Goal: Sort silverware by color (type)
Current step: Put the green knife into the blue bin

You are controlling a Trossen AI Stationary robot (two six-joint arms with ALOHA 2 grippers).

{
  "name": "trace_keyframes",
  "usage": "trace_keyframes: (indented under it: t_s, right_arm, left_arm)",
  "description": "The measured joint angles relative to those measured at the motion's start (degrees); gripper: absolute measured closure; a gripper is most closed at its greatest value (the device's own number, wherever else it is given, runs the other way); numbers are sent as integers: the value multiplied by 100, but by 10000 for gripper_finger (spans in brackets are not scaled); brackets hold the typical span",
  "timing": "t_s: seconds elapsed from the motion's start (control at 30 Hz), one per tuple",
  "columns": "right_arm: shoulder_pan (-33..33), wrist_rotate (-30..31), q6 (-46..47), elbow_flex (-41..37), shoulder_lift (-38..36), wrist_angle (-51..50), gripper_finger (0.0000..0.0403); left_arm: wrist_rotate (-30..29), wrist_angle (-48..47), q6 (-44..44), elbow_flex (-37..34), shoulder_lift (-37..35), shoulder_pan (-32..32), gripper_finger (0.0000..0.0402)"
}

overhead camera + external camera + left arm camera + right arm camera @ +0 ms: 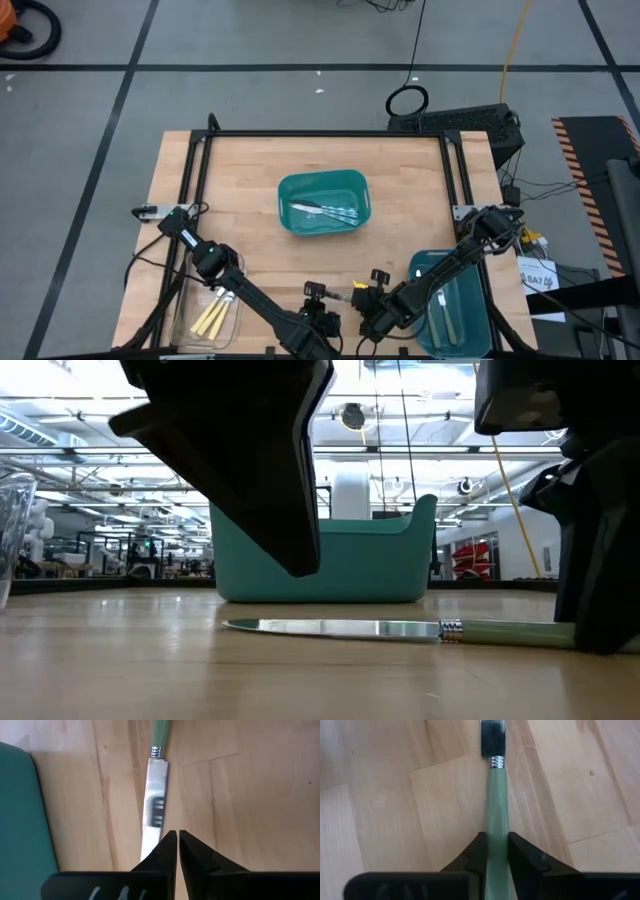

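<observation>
My right gripper (494,851) is closing on the green handle of a knife (496,805) that lies flat on the counter (400,175) near its front edge. My left gripper (178,847), its fingers pressed together, hovers just over the knife's blade. Other silverware (325,211) lies in the teal tub (285,190) at the counter's middle.

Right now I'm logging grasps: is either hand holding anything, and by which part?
The right hand is closing on the green-handled, silver-bladed knife at its handle. The left hand is shut, holding nothing.
</observation>
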Motion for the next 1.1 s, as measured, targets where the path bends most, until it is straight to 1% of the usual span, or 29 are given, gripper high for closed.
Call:
trace_keyframes:
  t_s: [0.13,0.37,0.53,0.7,0.87,0.93,1.0,1.1]
  right_arm:
    - [11,-133,-100,-16,-17,-15,361]
    - [161,-110,-170,-18,-30,67,375]
    - [164,-155,-298,-23,-25,155,378]
    - [166,-153,-337,-25,-21,240,378]
    - [196,-145,-334,-29,-21,243,378]
    - [199,-141,-334,-29,-21,261,378]
    - [201,-145,-337,-29,-21,256,378]
    - [203,-125,-377,-29,-21,278,378]
  left_arm:
    - [-47,-2,2,2,0,-53,376]
    - [-102,-51,-191,6,-175,-195,376]
    - [-387,-150,-465,6,-184,-161,375]
    - [-450,-160,33,6,-181,-71,375]
    - [-47,-182,388,9,-363,-28,375]
    - [222,-203,390,9,-387,-45,375]
    - [478,-281,277,2,-428,-100,375]
    - [666,-513,-36,1,-592,-212,375]
